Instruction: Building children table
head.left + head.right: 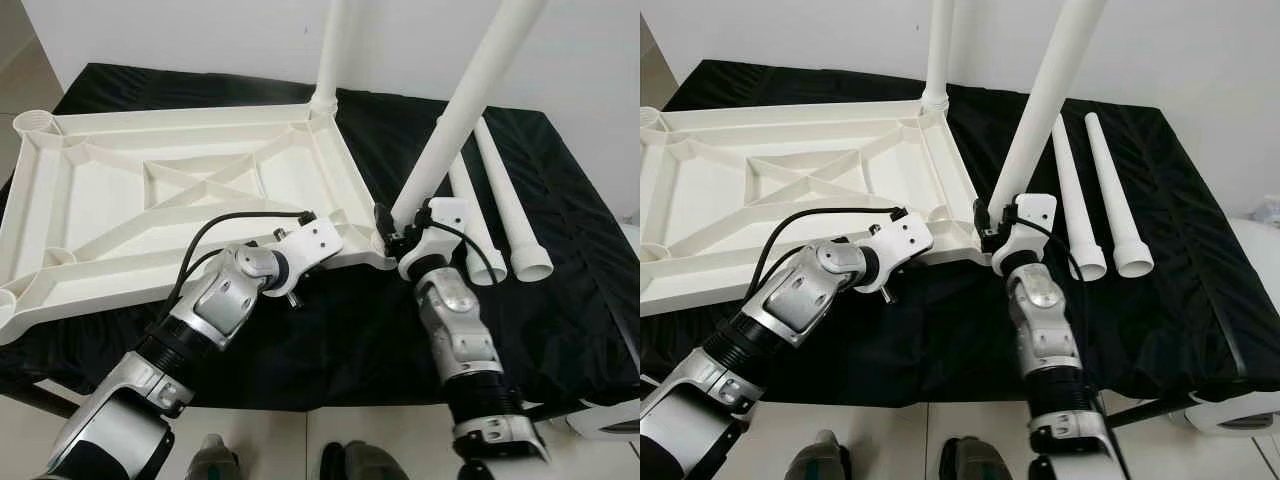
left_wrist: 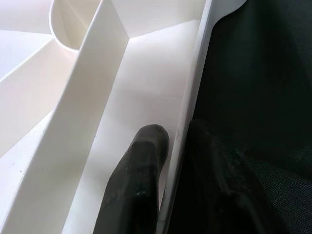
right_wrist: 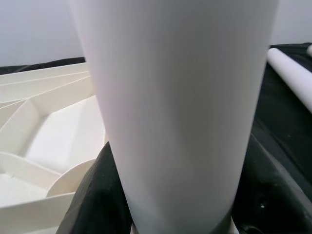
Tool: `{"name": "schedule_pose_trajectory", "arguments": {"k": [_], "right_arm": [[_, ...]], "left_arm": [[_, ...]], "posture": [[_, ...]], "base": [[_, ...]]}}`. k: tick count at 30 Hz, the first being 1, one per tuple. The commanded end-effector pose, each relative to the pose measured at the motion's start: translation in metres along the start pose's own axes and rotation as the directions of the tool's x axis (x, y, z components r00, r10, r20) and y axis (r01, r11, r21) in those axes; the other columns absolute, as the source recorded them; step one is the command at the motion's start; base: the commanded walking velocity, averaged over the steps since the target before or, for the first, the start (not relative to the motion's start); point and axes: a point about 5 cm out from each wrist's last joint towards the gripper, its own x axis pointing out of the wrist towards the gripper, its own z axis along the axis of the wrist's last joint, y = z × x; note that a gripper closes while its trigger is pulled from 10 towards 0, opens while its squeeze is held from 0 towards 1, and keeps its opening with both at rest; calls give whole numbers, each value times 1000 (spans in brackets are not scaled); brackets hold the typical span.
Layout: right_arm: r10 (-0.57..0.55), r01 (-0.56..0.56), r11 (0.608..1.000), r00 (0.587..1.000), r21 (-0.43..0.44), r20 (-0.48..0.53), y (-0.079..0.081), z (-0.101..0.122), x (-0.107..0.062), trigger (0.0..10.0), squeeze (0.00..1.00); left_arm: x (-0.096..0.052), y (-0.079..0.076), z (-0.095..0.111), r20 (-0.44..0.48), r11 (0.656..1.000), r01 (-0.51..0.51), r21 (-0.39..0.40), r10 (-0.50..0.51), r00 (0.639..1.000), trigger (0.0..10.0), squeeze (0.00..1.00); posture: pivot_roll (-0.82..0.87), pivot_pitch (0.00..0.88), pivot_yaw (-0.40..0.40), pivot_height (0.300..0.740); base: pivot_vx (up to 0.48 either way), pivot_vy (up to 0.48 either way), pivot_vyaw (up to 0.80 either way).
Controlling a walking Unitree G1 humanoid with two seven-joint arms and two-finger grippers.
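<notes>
We see the white plastic tabletop (image 1: 150, 190) lying upside down, ribbed underside up, on a surface draped in black cloth (image 1: 560, 200). Our left arm reaches forward from its bent elbow, forearm angled up and inward, so the left gripper (image 2: 170, 146) sits at the tabletop's near edge. In the left wrist view its jaws straddle the thin rim wall: one black finger (image 2: 141, 170) lies inside the tray-like underside, the other outside on the cloth, closed down onto the rim between them. Our right arm rises nearly straight from below, wrist turned toward the tabletop's near right corner, where the right gripper (image 1: 392, 228) clasps the base of a long white plastic tube leg (image 1: 460, 110). That leg leans up and away to the right from the corner socket, and in the right wrist view it stands just ahead of the jaws, their black fingers hugging either side of it. A second white leg (image 1: 332, 50) already stands upright in the far right corner, well beyond both jaws. Just right of the right jaws, two more tapered white legs (image 1: 505, 200) lie side by side on the cloth.
</notes>
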Motion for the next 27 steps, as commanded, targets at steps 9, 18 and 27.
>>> {"name": "schedule_pose_trajectory", "arguments": {"k": [9, 18, 27], "right_arm": [[-113, 113, 994, 993, -4, -40, 24, -3, 2, 10000, 0], [-118, 118, 993, 992, -4, -41, 16, -4, -1, 10000, 216], [-34, 34, 999, 999, 4, -40, 12, -6, -5, 10000, 1000]], "left_arm": [[1, -3, 17, 60, 998, 4, 59, -8, 998, 10000, 0], [1, -2, 17, 60, 998, 0, 60, -4, 998, 10000, 0], [0, -1, 17, 61, 998, -4, 61, 0, 998, 10000, 0]], "posture": [[33, 45, -70, 740], [36, 43, -70, 740], [36, 40, -71, 740]], "base": [[0, 0, 0], [0, 0, 0], [0, 0, 0]]}}
